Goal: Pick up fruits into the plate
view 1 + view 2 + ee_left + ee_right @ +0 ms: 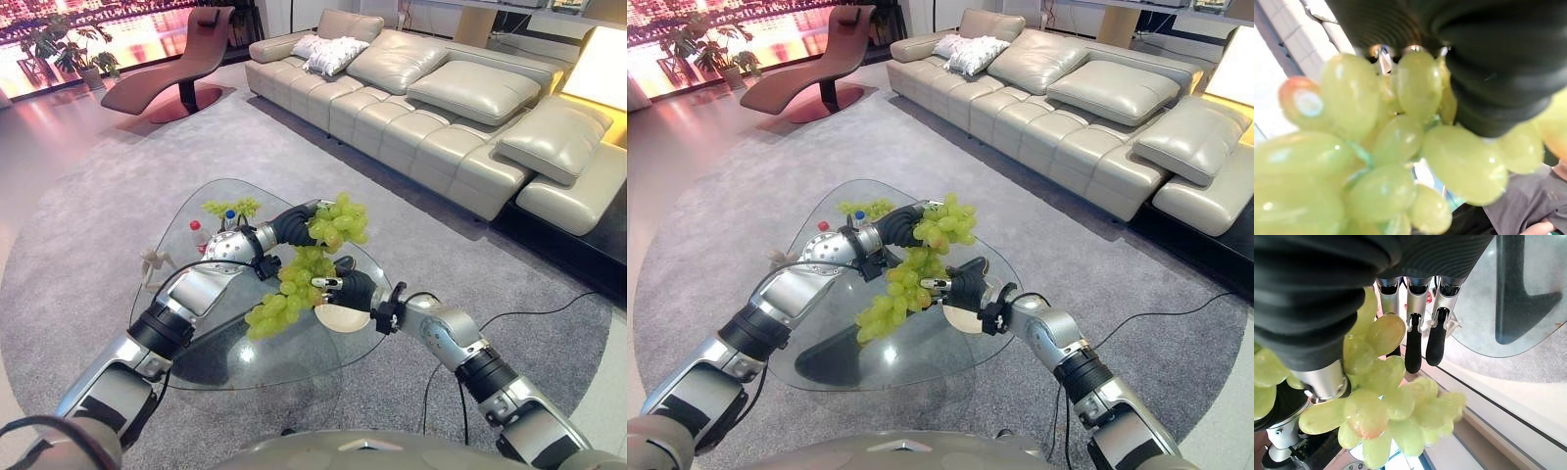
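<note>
grey carpet and a pale sofa (pixel 441 108) lie behind the glass surface (pixel 196 245), where a white plate (pixel 338 317) sits near the right edge, partly under the right hand (pixel 351 290). the grapes (pixel 294 284) hang above the glass as one long bunch, running slantwise from the left hand (pixel 294 225) at the far, upper end down toward the near left. the left hand's fingers are clenched round the top of the bunch. the right hand meets the bunch at its middle, thumb against the fruit, fingers (pixel 1413 340) nearly straight beside it, so it steadies more than grips. the plate lies just right of the bunch, below the right hand. a smaller green bunch (pixel 233 207) and small bottles (pixel 199 235) rest on the far part of the surface.
</note>
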You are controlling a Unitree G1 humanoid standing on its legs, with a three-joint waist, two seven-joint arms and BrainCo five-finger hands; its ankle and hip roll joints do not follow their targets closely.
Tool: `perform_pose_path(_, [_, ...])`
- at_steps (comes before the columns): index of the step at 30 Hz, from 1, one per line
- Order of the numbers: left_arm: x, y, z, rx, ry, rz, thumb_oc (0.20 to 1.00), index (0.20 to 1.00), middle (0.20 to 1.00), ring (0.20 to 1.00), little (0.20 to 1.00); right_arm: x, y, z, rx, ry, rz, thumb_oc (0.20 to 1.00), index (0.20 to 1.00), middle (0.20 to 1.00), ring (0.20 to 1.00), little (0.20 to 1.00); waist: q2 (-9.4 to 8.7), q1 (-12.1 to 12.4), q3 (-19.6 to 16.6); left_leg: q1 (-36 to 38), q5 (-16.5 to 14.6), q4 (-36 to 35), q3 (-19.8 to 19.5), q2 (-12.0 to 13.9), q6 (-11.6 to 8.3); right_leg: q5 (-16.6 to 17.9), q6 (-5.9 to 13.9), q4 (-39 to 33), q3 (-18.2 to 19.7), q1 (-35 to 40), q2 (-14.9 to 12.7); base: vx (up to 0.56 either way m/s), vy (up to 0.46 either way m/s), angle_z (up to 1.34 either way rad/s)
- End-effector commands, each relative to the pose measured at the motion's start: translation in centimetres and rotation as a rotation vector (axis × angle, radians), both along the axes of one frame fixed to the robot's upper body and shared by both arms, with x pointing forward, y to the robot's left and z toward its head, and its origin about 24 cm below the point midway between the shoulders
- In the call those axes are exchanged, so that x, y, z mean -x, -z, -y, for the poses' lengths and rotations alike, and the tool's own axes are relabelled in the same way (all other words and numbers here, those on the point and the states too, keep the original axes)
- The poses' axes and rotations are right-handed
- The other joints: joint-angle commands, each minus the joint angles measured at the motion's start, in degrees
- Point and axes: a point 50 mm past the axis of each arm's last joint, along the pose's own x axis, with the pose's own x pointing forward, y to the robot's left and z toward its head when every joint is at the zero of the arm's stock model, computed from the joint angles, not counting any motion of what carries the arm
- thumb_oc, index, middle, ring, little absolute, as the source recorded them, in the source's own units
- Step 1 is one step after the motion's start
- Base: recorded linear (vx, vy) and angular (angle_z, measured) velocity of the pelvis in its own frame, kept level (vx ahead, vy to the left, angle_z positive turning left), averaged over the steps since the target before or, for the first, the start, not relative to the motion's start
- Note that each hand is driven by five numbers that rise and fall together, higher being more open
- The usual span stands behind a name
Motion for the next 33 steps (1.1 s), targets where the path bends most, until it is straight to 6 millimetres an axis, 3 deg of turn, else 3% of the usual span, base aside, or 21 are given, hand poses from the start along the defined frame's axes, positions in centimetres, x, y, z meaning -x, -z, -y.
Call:
perform_pose_path(1, [-1.0,-4.6,2.1,0.083,0.071,0.134,0.2,0.2,0.2,0.2,0.2,-1.5,-3.6,-2.9,-0.157,-0.044,0.109,1.0,1.0,1.0,1.0,1.0,-2.1,1.74,-0.6,2.04,-8.76,0.75,4.43,-3.97,2.38,-5.08,2.81,1.11,1.54,2.02,-1.8,0.0,0.0,0.0])
perform_pose_path(20, [-0.8,-4.5,2.2,0.136,0.067,0.097,0.2,0.2,0.2,0.2,0.2,-1.7,-5.6,-3.6,-0.187,-0.04,0.119,1.0,1.0,1.0,1.0,1.0,-2.27,1.99,-0.35,2.13,-8.78,0.73,4.2,-3.84,2.43,-5.25,2.57,1.08,1.52,2.16,-1.55,0.0,0.0,0.0])
perform_pose_path(33, [-0.4,-4.4,3.4,0.151,0.082,0.077,0.2,0.2,0.2,0.2,0.2,-1.8,-7.1,-5.2,-0.178,-0.037,0.128,1.0,1.0,1.0,1.0,1.0,-2.51,2.3,-0.05,2.19,-8.95,0.85,3.77,-3.84,2.61,-5.42,2.4,1.26,1.75,2.18,-1.39,0.0,0.0,0.0])
